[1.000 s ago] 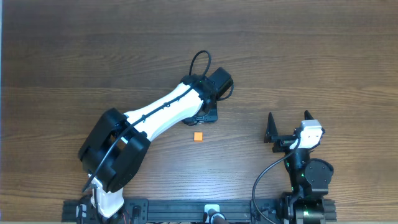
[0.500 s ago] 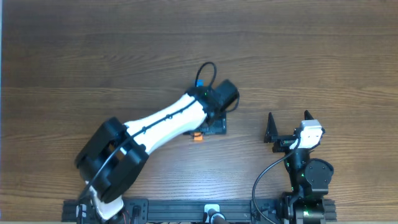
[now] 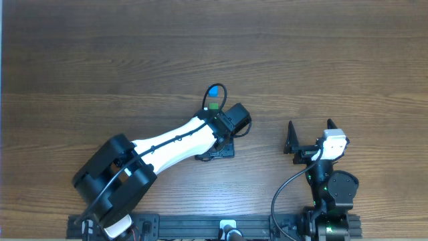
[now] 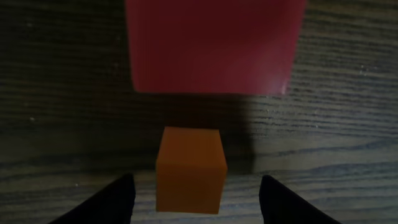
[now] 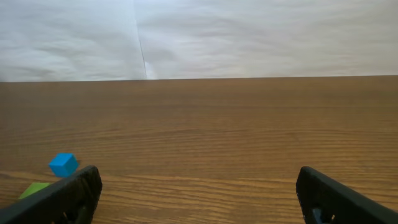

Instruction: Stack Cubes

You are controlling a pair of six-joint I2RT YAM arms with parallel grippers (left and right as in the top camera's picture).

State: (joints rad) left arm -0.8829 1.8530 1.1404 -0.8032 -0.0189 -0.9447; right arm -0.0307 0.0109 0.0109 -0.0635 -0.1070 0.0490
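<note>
While my left tool stood released, its fingers flanked a smooth, square-edged orange cube on the wood-grained desk, a red cube just beyond; my right tool also stood released.

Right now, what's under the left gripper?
An orange cube on the table, between the open fingers; a red block lies beyond it. From above, the arm covers both.

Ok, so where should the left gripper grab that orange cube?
I'd take the orange cube by its two opposite side faces, coming down from above. It sits flat on the table, squared up between the left gripper's open fingers, bare wood either side.
</note>
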